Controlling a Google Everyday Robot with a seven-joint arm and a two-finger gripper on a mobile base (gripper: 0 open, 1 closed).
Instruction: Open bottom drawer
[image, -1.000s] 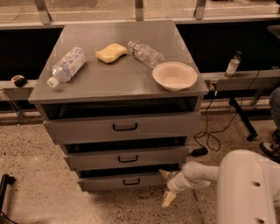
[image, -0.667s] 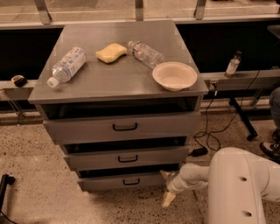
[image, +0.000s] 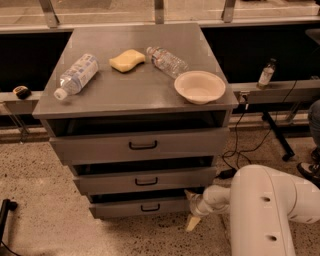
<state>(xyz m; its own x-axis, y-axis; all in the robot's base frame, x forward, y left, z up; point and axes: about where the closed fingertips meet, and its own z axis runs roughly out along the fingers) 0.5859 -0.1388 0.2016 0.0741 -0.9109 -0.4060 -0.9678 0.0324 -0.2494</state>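
While bottom drawer looks unpulled, I see end effector spread wide beside its right end, handle ungrasped; whole pull remains.

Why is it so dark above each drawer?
In the camera view, light lands on the cabinet top, while the recessed gaps above the drawers lie in shadow; the bottom drawer looks dim, and the gripper by its right end shows pale.
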